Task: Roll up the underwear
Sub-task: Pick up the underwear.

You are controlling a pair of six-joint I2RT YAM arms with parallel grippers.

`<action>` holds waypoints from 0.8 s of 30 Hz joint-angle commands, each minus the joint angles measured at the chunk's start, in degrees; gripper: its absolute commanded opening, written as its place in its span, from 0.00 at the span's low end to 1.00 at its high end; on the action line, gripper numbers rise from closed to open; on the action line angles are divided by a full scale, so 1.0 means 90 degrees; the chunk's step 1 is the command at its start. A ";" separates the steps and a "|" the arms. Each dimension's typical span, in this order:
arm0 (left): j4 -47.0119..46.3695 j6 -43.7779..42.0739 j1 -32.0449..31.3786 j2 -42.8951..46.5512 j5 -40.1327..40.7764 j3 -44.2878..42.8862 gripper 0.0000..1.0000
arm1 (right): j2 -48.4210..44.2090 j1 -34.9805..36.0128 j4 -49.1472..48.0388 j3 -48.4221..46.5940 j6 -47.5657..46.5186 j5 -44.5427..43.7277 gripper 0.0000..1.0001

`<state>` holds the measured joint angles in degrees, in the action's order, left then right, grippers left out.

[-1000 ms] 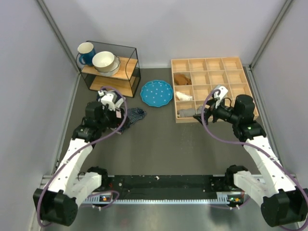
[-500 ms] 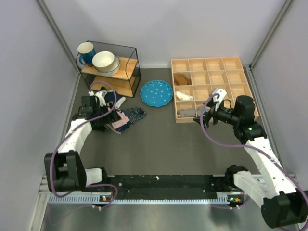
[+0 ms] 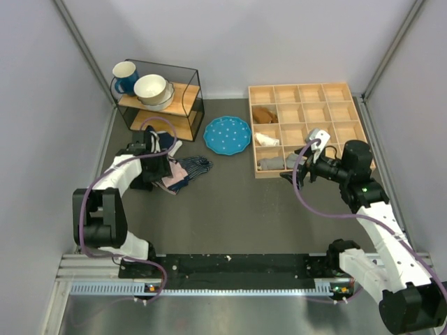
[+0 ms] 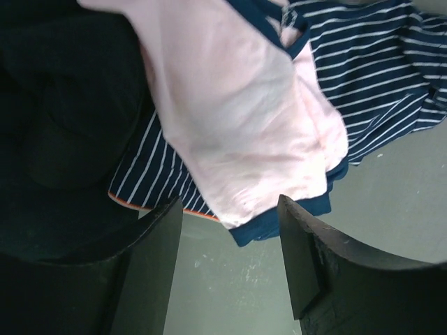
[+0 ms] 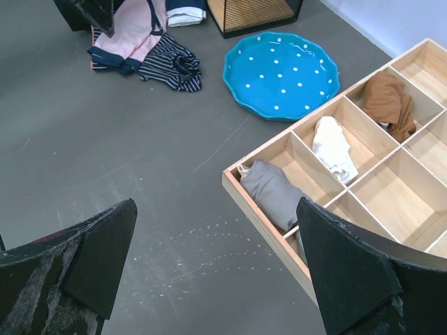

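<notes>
Table: dark grey top (image 3: 230,209) with pale walls around it, both arm bases at the near edge.
Underwear: I see the pink underwear (image 3: 174,169) (image 4: 244,118) (image 5: 126,35) on the left of the table, lying flat, with navy trim along its edge.
Under it: a navy-and-white striped garment (image 3: 197,165) (image 4: 391,77) (image 5: 171,63), which the pink cloth partly covers and touches.
Left gripper: the left gripper (image 3: 159,169) (image 4: 227,209) hangs just over the near edge of the underwear. I read its fingers as spread, with nothing between them.
Right gripper: the right gripper (image 3: 288,172) (image 5: 215,209) is well apart from the clothes, above bare table beside the tray. Its fingers are spread wide and hold nothing.
Tray: a wooden tray (image 3: 311,91) (image 5: 258,199) of compartments on the right, with a grey roll (image 3: 272,164) (image 5: 272,192) in a near-corner cell.
Plate: a blue dotted plate (image 3: 227,134) (image 5: 281,66) sits between the clothes and the tray.
Shelf: a small shelf (image 3: 167,122) behind the clothes carries cups.
</notes>
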<state>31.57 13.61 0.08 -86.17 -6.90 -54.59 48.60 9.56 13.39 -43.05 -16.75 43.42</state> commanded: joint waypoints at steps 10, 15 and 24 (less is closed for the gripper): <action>0.0056 -0.0018 -0.0233 -0.0308 0.0522 -0.0253 0.56 | -0.0117 -0.0037 -0.0081 0.0017 -0.0014 0.0146 0.99; 0.0095 -0.0027 -0.0233 -0.0513 0.0522 -0.0272 0.55 | -0.0126 -0.0047 -0.0072 0.0008 0.0006 0.0176 0.99; 0.0183 -0.0115 -0.0223 0.0061 -0.0121 -0.0214 0.03 | -0.0127 -0.0047 -0.0052 -0.0002 -0.0014 0.0146 0.99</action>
<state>31.99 13.37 -2.04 -90.59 -4.49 -55.72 48.40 9.56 13.41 -43.05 -16.75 43.46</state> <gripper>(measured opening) 0.096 0.990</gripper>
